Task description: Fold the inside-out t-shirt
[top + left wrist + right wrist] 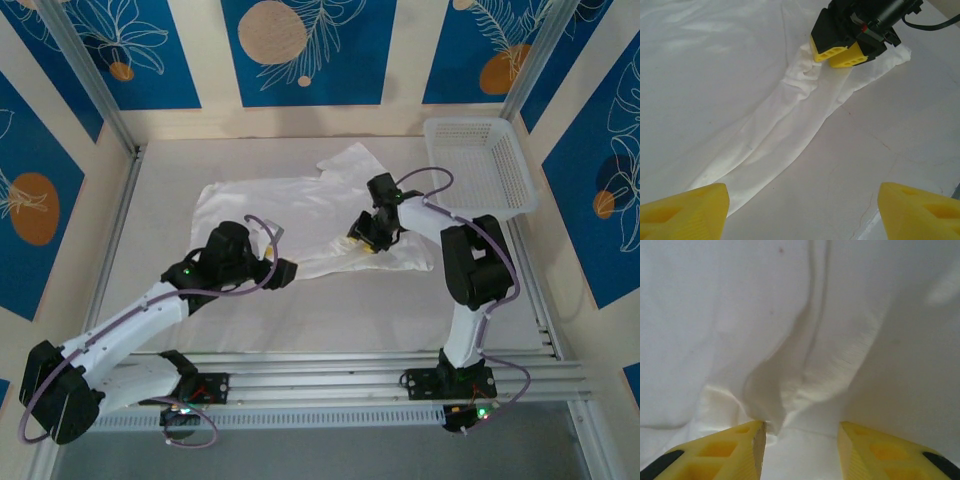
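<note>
Your t-shirt lies rumpled, no fold yet; left end effector wide, empty; right end effector half-open over a pucker.

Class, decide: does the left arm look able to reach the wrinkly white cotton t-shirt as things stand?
Probably yes: the open left gripper faces the white cotton t-shirt lying just ahead, nothing between them; the right gripper sits farther along the cloth.
</note>
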You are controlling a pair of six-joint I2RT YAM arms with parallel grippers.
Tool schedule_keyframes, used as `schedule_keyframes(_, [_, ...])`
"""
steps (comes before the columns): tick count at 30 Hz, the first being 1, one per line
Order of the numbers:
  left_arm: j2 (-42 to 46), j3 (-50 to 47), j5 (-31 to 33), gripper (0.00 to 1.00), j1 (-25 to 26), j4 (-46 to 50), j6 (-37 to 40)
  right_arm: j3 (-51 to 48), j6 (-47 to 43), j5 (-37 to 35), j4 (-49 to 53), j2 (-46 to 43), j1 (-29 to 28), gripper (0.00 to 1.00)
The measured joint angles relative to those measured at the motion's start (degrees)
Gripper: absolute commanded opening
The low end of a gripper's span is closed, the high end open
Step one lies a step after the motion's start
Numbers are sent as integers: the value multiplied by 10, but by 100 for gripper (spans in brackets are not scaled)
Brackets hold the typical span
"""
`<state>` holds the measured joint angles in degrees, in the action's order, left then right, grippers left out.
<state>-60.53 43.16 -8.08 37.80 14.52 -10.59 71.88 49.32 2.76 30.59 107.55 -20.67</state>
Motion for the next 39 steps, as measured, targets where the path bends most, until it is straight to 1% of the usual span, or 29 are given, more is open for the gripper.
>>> schedule_keyframes(5, [0, 0, 3, 78, 0, 0, 0, 30, 2, 3, 1, 12, -8, 40])
schedule_keyframes(7, [0, 0, 3, 78, 0, 0, 0, 41, 2, 3, 1, 20, -9, 37])
schedule_keyframes(8, [0, 0, 3, 78, 0, 0, 0, 46, 2, 3, 1, 24, -10, 33])
schedule_keyframes(9, [0, 0, 4, 78, 0, 0, 0, 49, 3, 3, 1, 28, -10, 26])
schedule_keyframes(11, [0, 0, 7, 77, 0, 0, 0, 50, 4, 3, 3, 33, -10, 5])
schedule_keyframes(12, [0, 0, 9, 78, 0, 0, 0, 51, 2, 3, 5, 33, -10, 0])
schedule_keyframes(17, [1, -4, 14, 77, 0, 0, 0, 84, 8, -2, 29, 35, -10, 0])
schedule_keyframes(18, [1, -5, 18, 77, 0, 0, 0, 106, 12, -4, 36, 41, -9, 3])
schedule_keyframes(19, [1, -6, 22, 77, 0, 0, -2, 130, 15, -6, 40, 50, -8, 12])
schedule_keyframes(20, [0, -6, 28, 77, 0, 0, -5, 160, 18, -10, 43, 64, -7, 28])
schedule_keyframes(22, [-7, -6, 45, 77, 0, 0, -9, 215, 21, -19, 48, 94, -6, 42])
schedule_keyframes(23, [-16, -5, 55, 77, -3, 1, -11, 244, 19, -24, 51, 112, -6, 44])
schedule_keyframes(25, [-50, 4, 69, 77, -15, 12, -18, 280, 11, -32, 61, 134, -6, 45])
schedule_keyframes(27, [-89, 13, 75, 74, -42, 18, -33, 282, 3, -43, 71, 134, -3, 44])
schedule_keyframes(28, [-109, 18, 78, 69, -63, 21, -43, 269, 1, -46, 68, 126, 0, 42])
schedule_keyframes(29, [-125, 23, 81, 57, -84, 24, -55, 239, 1, -49, 56, 108, 4, 36])
schedule_keyframes(30, [-141, 27, 82, 43, -105, 25, -67, 203, 2, -51, 45, 87, 10, 28])
schedule_keyframes(31, [-157, 33, 85, 22, -126, 27, -85, 154, 4, -53, 36, 57, 22, 17])
schedule_keyframes(32, [-176, 40, 87, 4, -147, 27, -100, 101, 8, -54, 23, 25, 36, 8])
schedule_keyframes(33, [-195, 50, 88, 0, -164, 28, -113, 54, 13, -55, 12, -2, 52, 3])
schedule_keyframes(34, [-218, 61, 88, 0, -179, 29, -124, 8, 17, -56, -1, -27, 70, 0])
schedule_keyframes(37, [-291, 99, 85, 0, -208, 27, -150, -93, 22, -60, -34, -63, 115, 0])
schedule_keyframes(39, [-330, 115, 81, 0, -222, 19, -168, -126, 21, -58, -50, -59, 125, 0])
